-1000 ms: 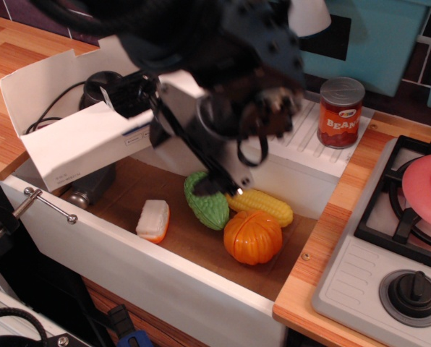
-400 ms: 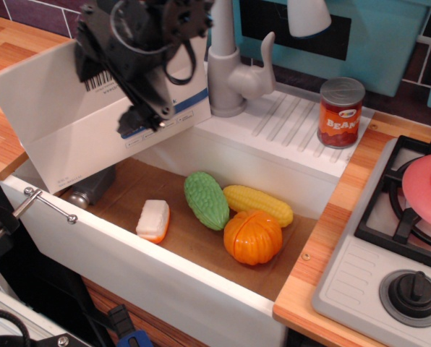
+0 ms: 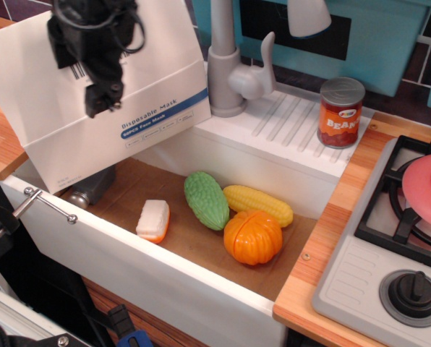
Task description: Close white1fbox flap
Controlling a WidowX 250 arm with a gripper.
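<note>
The white1fbox (image 3: 139, 126) stands at the left, over the left end of the sink, its side showing a blue stripe and "Disposable Mask" print. Its flap (image 3: 24, 61) still stands up at a slant, and a bit of barcode shows beside the gripper. My black gripper (image 3: 96, 101) hangs over the flap near the box's front top edge, pointing down. Its fingers look pressed together with nothing between them. The arm hides part of the flap.
The white sink (image 3: 273, 170) holds a green gourd (image 3: 207, 199), a corn cob (image 3: 259, 204), an orange pumpkin (image 3: 253, 237) and a white-orange piece (image 3: 153, 220). A grey faucet (image 3: 226, 65), a bean can (image 3: 340, 112) and a stove (image 3: 396, 238) stand to the right. A metal object (image 3: 89, 188) lies under the box.
My gripper swung from above the sink up and left onto the box top. The flap, open and standing up a second ago, is still raised at a slant over the carton.
</note>
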